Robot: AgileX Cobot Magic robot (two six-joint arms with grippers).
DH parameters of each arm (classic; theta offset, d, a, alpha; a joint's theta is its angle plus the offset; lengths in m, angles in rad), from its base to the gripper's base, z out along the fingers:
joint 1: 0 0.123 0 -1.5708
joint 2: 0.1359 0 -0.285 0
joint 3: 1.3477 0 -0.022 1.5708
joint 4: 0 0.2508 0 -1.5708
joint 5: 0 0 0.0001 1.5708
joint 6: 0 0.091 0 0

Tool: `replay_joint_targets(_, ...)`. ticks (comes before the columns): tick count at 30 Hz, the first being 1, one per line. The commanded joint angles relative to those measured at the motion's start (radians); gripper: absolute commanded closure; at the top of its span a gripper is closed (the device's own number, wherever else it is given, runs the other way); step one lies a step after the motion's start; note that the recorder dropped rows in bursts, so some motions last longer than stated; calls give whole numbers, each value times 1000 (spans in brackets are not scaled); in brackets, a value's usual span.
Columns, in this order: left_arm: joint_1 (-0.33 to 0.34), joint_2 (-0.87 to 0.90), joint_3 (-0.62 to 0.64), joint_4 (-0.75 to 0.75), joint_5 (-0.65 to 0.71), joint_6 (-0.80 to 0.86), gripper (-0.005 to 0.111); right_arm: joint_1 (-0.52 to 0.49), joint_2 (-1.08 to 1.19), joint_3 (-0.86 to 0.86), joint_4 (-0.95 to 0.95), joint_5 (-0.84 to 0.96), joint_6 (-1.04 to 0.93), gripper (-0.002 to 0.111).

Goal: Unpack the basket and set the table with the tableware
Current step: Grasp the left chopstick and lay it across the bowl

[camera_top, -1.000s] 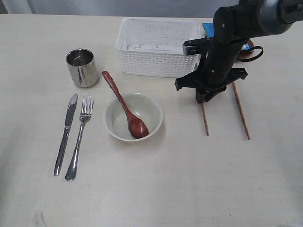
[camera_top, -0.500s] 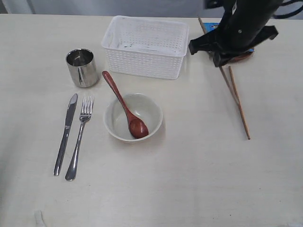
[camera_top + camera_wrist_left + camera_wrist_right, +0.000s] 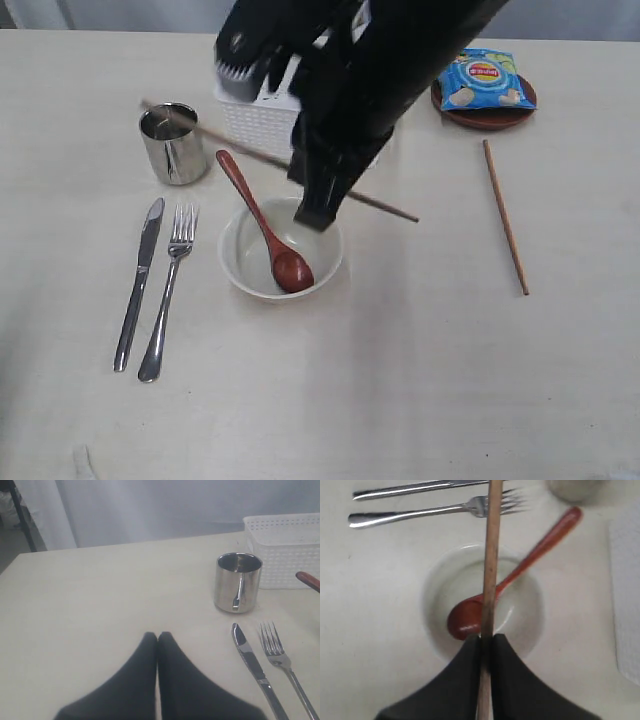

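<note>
Gripping one chopstick (image 3: pixel 491 555), the right fingers (image 3: pixel 462 675) are closed on it partway along its length. The stick is held off the tabletop (image 3: pixel 420 380), crossing above the white bowl (image 3: pixel 236 258) and the wooden spoon (image 3: pixel 258 212), whose head rests in the bowl. The right arm reaches across the middle and hides most of the basket (image 3: pixel 285 555) in the exterior view. A second chopstick (image 3: pixel 505 215) lies flat on the tabletop, well right of the bowl. The steel cup (image 3: pixel 172 143) stands upright left of the basket. The knife (image 3: pixel 138 285) and fork (image 3: pixel 168 290) lie side by side left of the bowl. A blue chip bag (image 3: pixel 483 80) sits on the small brown plate (image 3: pixel 490 122). The left fingers (image 3: pixel 140 675) are pressed together with nothing between them, well away from the cup.
</note>
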Motion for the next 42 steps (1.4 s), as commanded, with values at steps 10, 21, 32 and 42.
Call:
replay_joint_targets(10,-5,-2,2,-1,-1,-2,107,125,238,0,-321,-19,-16,109)
replay_joint_targets(21,-5,-2,2,-1,-1,-2,107,110,258,-61,-367,-88,33,109)
replay_joint_targets(32,-5,-2,2,-1,-1,-2,107,110,346,-117,-387,-23,74,109)
replay_joint_targets(42,-5,-2,2,-1,-1,-2,107,110,346,-117,-370,5,137,108)
